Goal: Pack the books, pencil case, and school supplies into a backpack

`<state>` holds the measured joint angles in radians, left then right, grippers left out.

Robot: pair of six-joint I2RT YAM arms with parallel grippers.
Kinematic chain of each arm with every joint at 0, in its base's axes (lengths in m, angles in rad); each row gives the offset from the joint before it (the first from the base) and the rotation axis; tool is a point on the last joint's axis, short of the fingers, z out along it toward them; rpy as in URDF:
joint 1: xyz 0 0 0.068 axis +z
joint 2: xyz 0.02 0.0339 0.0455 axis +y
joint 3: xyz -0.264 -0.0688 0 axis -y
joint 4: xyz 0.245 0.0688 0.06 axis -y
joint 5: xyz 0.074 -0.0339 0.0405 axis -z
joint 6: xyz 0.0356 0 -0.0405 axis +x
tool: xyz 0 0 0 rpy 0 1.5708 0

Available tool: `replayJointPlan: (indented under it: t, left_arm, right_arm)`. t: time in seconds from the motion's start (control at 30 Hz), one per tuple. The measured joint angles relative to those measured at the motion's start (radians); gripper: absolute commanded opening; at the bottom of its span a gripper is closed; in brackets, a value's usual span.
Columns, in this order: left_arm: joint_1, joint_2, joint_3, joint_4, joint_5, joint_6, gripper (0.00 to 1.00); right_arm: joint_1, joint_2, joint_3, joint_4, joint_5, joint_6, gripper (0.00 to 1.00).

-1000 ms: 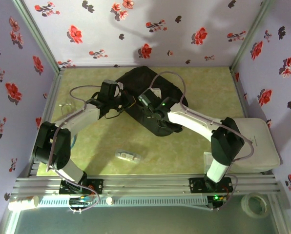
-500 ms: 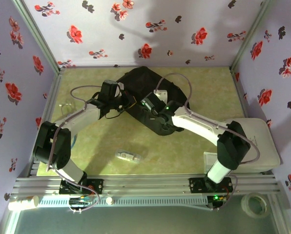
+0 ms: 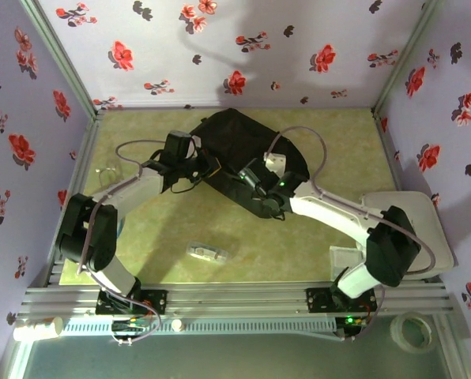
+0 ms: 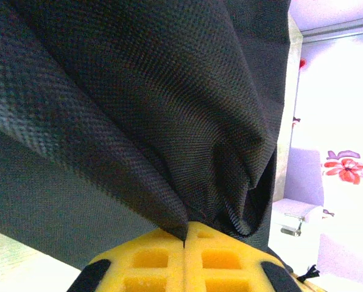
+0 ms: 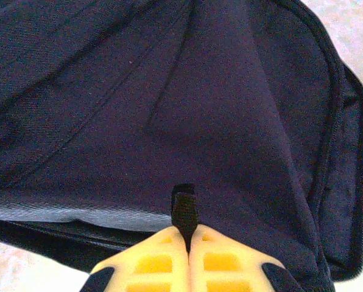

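The black backpack [image 3: 237, 136] lies at the middle back of the table. My left gripper [image 3: 194, 164] is at its left edge, and in the left wrist view this gripper [image 4: 185, 230] is shut on a fold of the backpack's fabric [image 4: 145, 115]. My right gripper [image 3: 257, 180] is over the bag's near part. In the right wrist view this gripper [image 5: 187, 234] is shut on a black zip pull tab [image 5: 183, 204] of the backpack [image 5: 200, 91]. The whitish pencil case [image 3: 208, 253] lies alone on the table in front of the bag. The books are out of view.
A white boxy unit [image 3: 425, 229] stands at the right edge behind the right arm. A tape roll [image 3: 413, 332] and a white tube [image 3: 38, 325] lie below the front rail. A small clear item [image 3: 105, 170] sits by the left wall.
My right gripper closed on the zip pull tab and moved right and toward the near side over the bag. The left gripper stayed put, holding the fabric.
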<state>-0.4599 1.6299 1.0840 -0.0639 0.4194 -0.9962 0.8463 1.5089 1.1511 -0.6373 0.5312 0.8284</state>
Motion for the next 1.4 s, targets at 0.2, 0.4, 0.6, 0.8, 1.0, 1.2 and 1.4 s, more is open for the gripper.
replayJointPlan:
  t: [0.2, 0.4, 0.6, 0.8, 1.0, 1.2, 1.4]
  left_arm:
    - [0.011, 0.001, -0.030, 0.004, 0.000, 0.000, 0.00]
    - [0.028, 0.002, -0.058, 0.015, -0.002, -0.009, 0.00]
    - [0.081, 0.003, -0.085, 0.026, -0.035, -0.019, 0.00]
    - [0.117, 0.030, -0.074, 0.026, -0.042, -0.010, 0.00]
    - [0.135, 0.048, -0.061, 0.021, -0.035, 0.009, 0.00]
    - [0.142, 0.053, -0.060, 0.015, 0.013, 0.016, 0.00]
    - [0.146, 0.082, -0.045, 0.000, 0.012, 0.034, 0.00]
  right_arm:
    - [-0.006, -0.050, -0.071, 0.005, -0.004, 0.048, 0.00]
    - [-0.031, -0.070, -0.099, 0.016, -0.028, 0.062, 0.00]
    - [-0.069, -0.080, -0.128, 0.089, -0.148, -0.013, 0.00]
    - [-0.077, -0.126, -0.167, 0.219, -0.354, -0.138, 0.00]
    - [-0.084, -0.134, -0.173, 0.214, -0.316, -0.117, 0.00]
    - [-0.103, -0.133, -0.196, 0.169, -0.220, -0.022, 0.00]
    - [-0.123, -0.133, -0.240, 0.253, -0.302, -0.048, 0.00]
